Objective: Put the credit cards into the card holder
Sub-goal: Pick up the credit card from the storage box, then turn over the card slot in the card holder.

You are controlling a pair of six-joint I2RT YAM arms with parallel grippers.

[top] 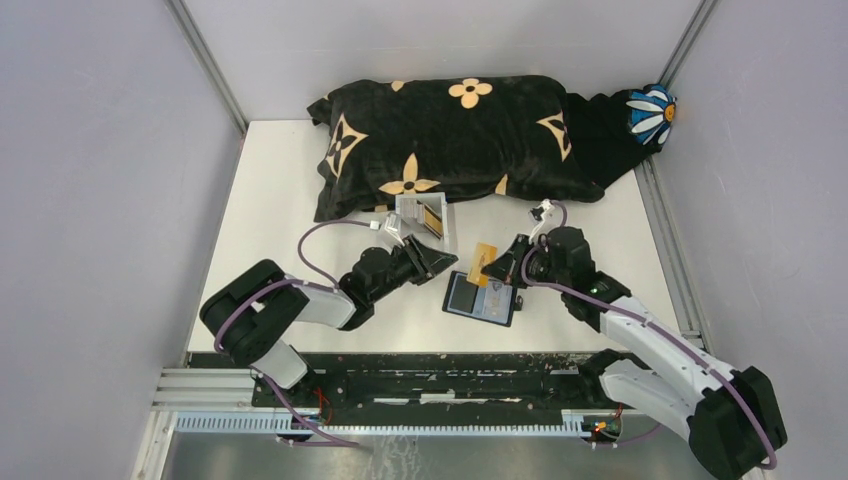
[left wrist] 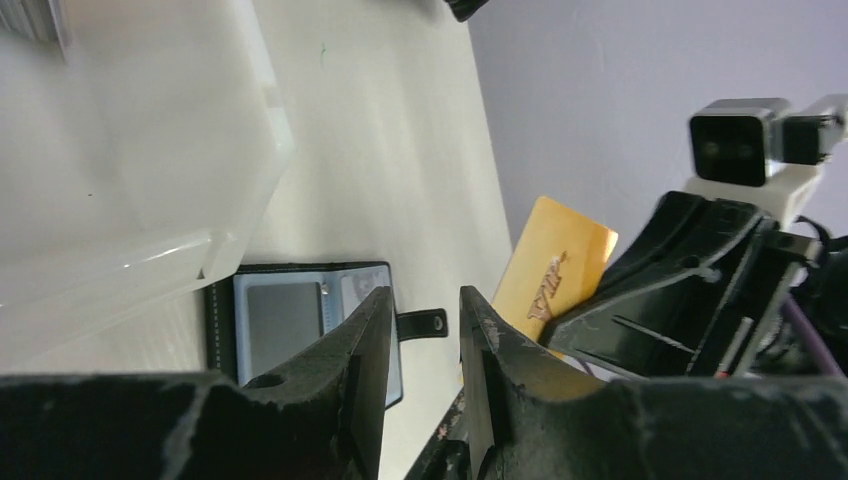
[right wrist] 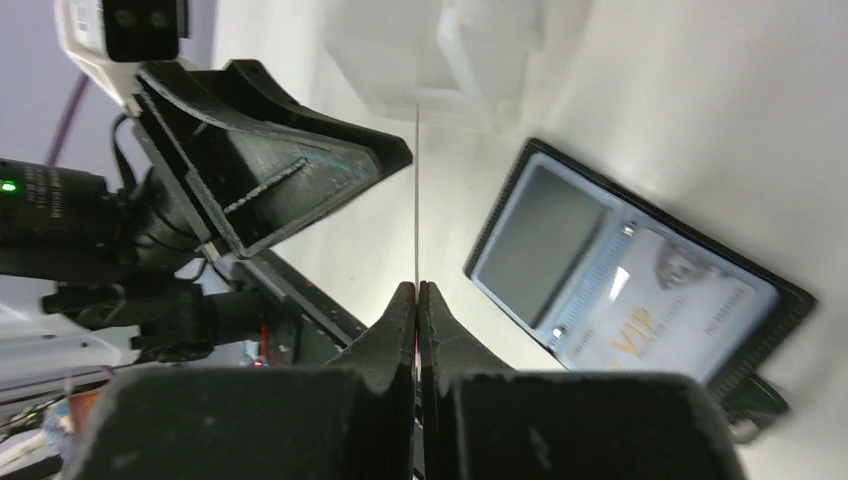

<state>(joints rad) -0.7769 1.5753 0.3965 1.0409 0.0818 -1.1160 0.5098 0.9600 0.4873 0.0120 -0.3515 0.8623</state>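
This is a robotics lab test cell. Plain grey panel walls in metal framing stand left, right and beyond the left claw, closing in a white desk. Behind that claw, at the near edge, a slotted aluminium rail carries the bolted arm bases.

We see a black pillow patterned with tan flowers and four-pointed stars across the upper middle of the frame, and at its upper right a blue-and-white daisy. The counter is white. The gold card carries darker brown lettering. The card holder is black, with a grey panel inside and a pale card marked VIP in gold. The left hand and right hand are black, and the cables are purple.
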